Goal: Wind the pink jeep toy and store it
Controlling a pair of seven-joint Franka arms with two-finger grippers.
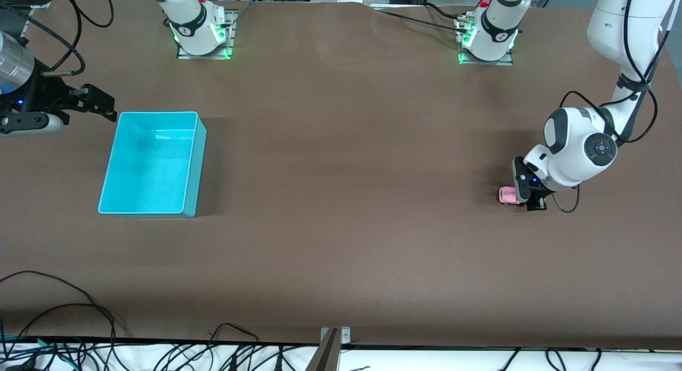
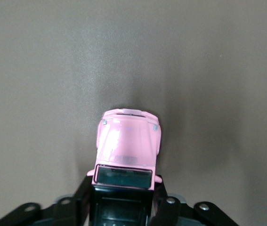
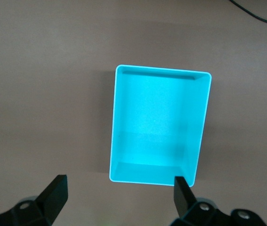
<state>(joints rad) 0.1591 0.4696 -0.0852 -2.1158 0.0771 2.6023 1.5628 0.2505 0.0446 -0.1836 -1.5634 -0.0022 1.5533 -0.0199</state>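
Observation:
The pink jeep toy (image 1: 508,195) sits on the brown table toward the left arm's end. My left gripper (image 1: 525,198) is down at the table and closing on the jeep's black rear. In the left wrist view the jeep (image 2: 127,143) points away from the gripper (image 2: 124,200), with a black finger (image 2: 84,197) at each side of its rear. The empty turquoise bin (image 1: 154,163) stands toward the right arm's end. My right gripper (image 1: 100,102) is open and empty, waiting in the air beside the bin's end wall. In the right wrist view (image 3: 119,195) it looks down on the bin (image 3: 159,127).
The two arm bases (image 1: 200,32) (image 1: 487,38) stand along the table's edge farthest from the front camera. Cables (image 1: 64,307) lie along the edge nearest the front camera. A wide stretch of bare brown table (image 1: 346,174) lies between jeep and bin.

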